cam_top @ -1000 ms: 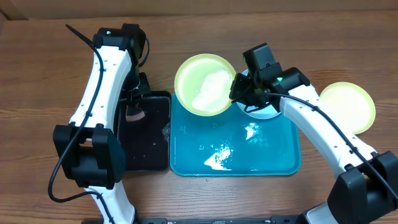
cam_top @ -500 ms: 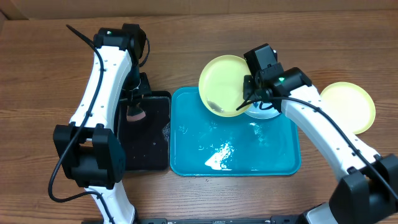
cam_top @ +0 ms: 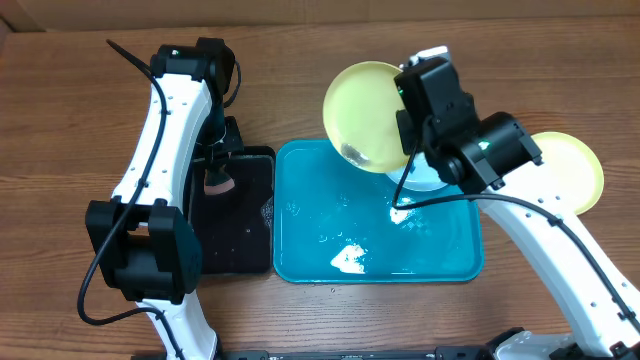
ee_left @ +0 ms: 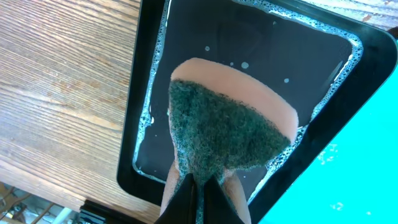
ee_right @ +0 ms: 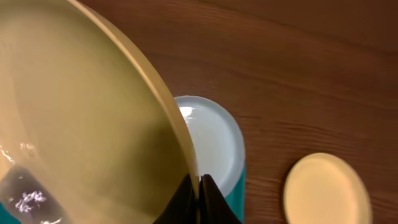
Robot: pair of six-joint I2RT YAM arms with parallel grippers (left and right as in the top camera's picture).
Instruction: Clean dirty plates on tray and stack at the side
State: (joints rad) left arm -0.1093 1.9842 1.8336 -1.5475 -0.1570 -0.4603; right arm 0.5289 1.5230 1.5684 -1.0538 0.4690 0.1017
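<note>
- Right jaws: pinched fully shut on the rim of a pale yellow-green plate (cam_top: 362,112). Wrist view shows both tips meeting on the plate's edge (ee_right: 81,124).
- That plate is lifted and tilted steeply. It hangs over the far edge of the cyan tray (cam_top: 300,250), partly out past it above the bench (cam_top: 60,120).
- A dark smear (cam_top: 350,152) sits near the plate's low edge. Wrist view shows wet glints pooled at the low side.
- Cyan plate with white centre (ee_right: 211,140) lies flat in the tray's far right corner. In the overhead view it is mostly hidden under the right arm, with only a sliver (cam_top: 421,183) showing.
- Second yellow-green plate (cam_top: 578,168) lies flat on the bench, right of the tray and clear of it. It looks clean from the wrist view (ee_right: 326,190).
- The tray floor is wet, with bright puddle reflections near the middle, and carries nothing but the cyan plate.
- Left jaws: closed tight on a sponge (ee_left: 230,124), pink foam with a green scouring face, gripped around its middle.
- The sponge sits over the small black tray (ee_left: 249,37), which lies just left of the cyan tray, edges touching or nearly so. Suds line the black tray's inner rim.
- Can't tell whether the sponge touches the black tray's floor.
</note>
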